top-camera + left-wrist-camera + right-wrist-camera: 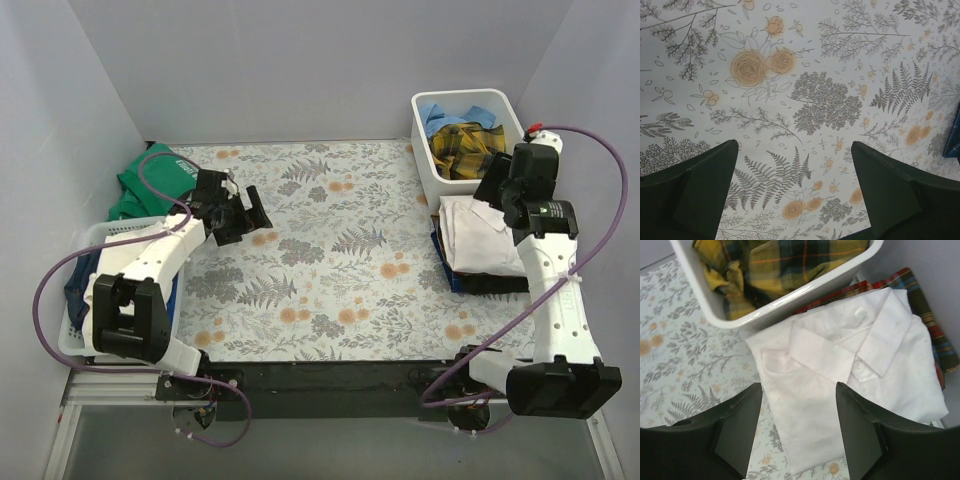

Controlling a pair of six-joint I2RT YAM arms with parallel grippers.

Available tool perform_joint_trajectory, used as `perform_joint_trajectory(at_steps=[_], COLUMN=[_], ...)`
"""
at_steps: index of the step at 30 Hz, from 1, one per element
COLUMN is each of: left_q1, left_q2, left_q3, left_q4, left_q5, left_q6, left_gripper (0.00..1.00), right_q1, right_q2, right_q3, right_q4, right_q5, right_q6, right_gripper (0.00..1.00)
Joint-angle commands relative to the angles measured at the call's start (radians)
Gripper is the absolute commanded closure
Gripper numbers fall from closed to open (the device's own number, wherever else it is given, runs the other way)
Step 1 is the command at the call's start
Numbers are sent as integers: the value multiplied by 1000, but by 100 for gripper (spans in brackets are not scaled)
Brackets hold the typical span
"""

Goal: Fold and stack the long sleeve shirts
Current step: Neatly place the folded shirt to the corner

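Observation:
A folded white shirt (478,246) lies at the table's right edge on top of a folded red-orange-navy plaid shirt (492,283); both show in the right wrist view, the white shirt (840,370) over the plaid shirt (935,340). A yellow-dark plaid shirt (465,148) and a light blue shirt (447,112) lie crumpled in a white bin (425,150). My right gripper (492,187) is open and empty above the white shirt (799,390). My left gripper (250,212) is open and empty over the bare floral cover (795,147).
A white basket (88,240) with dark blue cloth stands at the left edge beside the left arm. Green cloth (140,185) lies at the back left. Grey walls close in the table on three sides.

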Motion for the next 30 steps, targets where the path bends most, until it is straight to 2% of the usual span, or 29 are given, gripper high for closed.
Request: perform_joint_trajectory(at_steps=[1, 7, 15, 24, 30], left_q1=[-66, -129, -173, -205, -207], left_q2=[-118, -187, -224, -317, -333], left_q3=[64, 70, 63, -66, -100], left_q4=[22, 59, 83, 181, 181], left_q5=[-120, -197, -205, -215, -301], left_q6=[57, 71, 74, 76, 91], left_gripper=[2, 2, 2, 2, 2], right_q1=[94, 235, 545, 612, 680], right_q2=[-81, -115, -57, 18, 54], right_q3=[-48, -113, -110, -166, -254], right_q4=[-7, -12, 43, 146, 191], right_q5=[-3, -14, 4, -149, -172], right_q6=[-5, -53, -74, 4, -11], right_gripper=[31, 31, 31, 31, 31])
